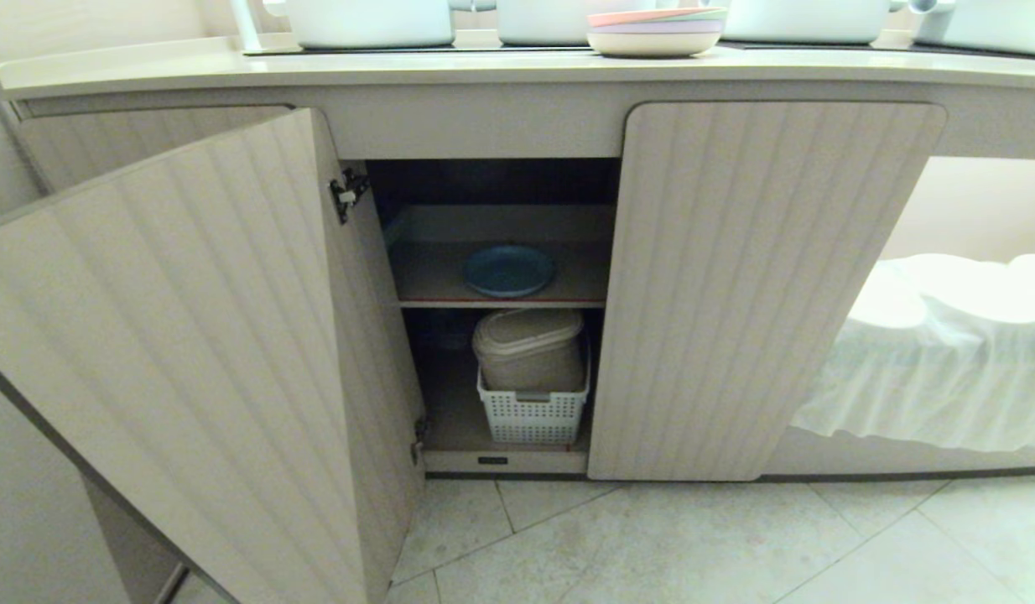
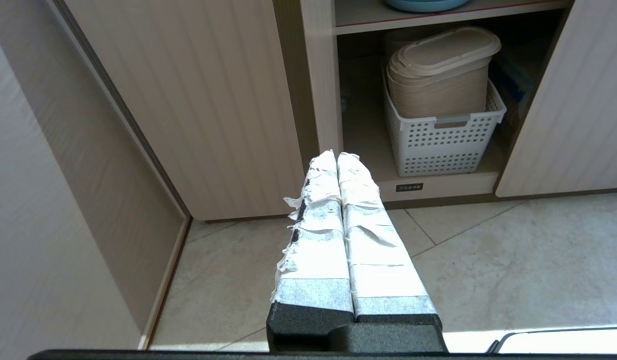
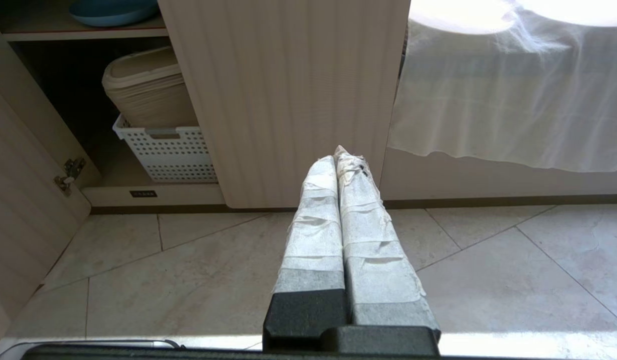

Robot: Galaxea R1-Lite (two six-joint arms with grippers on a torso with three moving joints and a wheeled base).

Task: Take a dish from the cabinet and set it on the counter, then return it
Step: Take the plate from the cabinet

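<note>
The low cabinet [image 1: 769,285] with pale beige fluted doors fills the middle of the head view. Its left door [image 1: 190,361] stands swung wide open toward the lower left of the frame; its right door is closed. Between them the interior is exposed.

The round, shallow, matte blue dish [image 1: 508,270] lies flat on the inner shelf [image 1: 425,281], near the centre of the frame, with bare shelf board on either side. Under the shelf, a white perforated plastic basket [image 1: 533,415] sits on the cabinet floor and holds a beige lidded container [image 1: 527,346].

The long cream-beige counter [image 1: 316,71] runs across the top of the frame. A pink-topped stack of pastel plates [image 1: 656,32] rests on it at upper centre, with white pots [image 1: 366,21] behind.

At the right, a white cloth [image 1: 937,352] drapes over something low.

Neither arm appears in the head view. In the left wrist view, the left gripper [image 2: 337,159] hangs over the pale tiled floor [image 1: 694,545] in front of the cabinet, its tape-wrapped jaws pressed together, empty. In the right wrist view, the right gripper [image 3: 337,159] hangs likewise before the closed door, jaws together, holding nothing.
</note>
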